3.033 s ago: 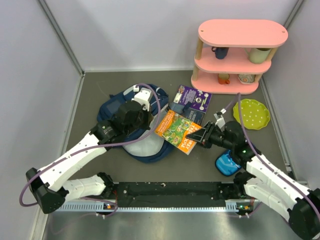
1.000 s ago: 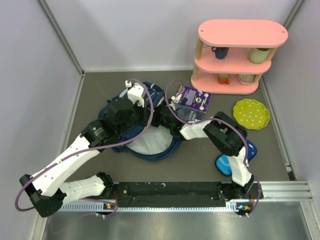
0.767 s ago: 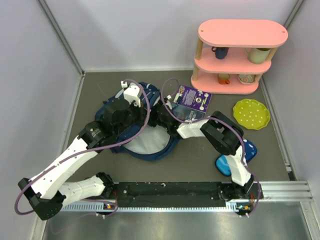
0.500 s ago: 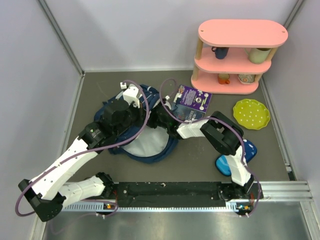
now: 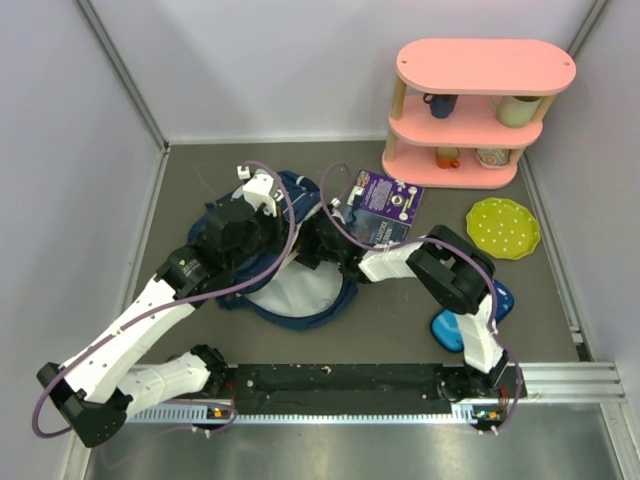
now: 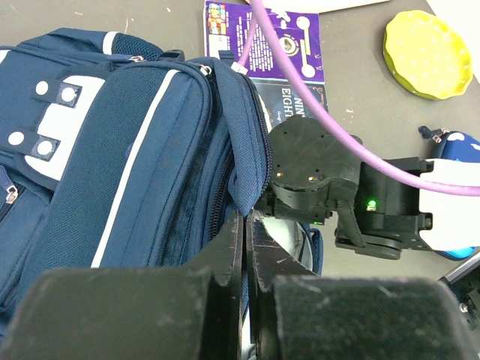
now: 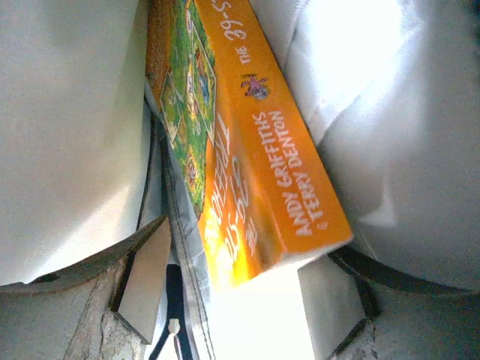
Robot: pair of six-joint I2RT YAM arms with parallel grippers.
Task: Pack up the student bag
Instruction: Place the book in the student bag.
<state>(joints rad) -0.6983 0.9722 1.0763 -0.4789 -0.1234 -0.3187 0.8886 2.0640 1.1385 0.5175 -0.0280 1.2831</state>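
The student bag [image 5: 300, 188], navy with white trim, lies at the table's middle left with its white lining [image 5: 295, 292] showing. My left gripper [image 6: 246, 225] is shut on the navy fabric edge of the student bag's [image 6: 135, 150] opening and holds it up. My right arm's wrist [image 5: 325, 240] reaches into that opening; its jaws are hidden from above. In the right wrist view, my right gripper [image 7: 236, 285] stands open inside the white lining. An orange book [image 7: 247, 172] lies just ahead of its fingers [image 7: 142, 277], free of both pads.
A purple book [image 5: 380, 205] lies on the table right of the bag. Further right are a yellow dotted plate [image 5: 503, 227] and a blue pencil case [image 5: 455, 325]. A pink shelf [image 5: 470, 110] with cups stands at the back right. Grey walls close in the table.
My right gripper carried the orange book from the table into the bag and has now opened, letting it go. My left gripper has kept its hold on the bag's edge, shifting slightly.
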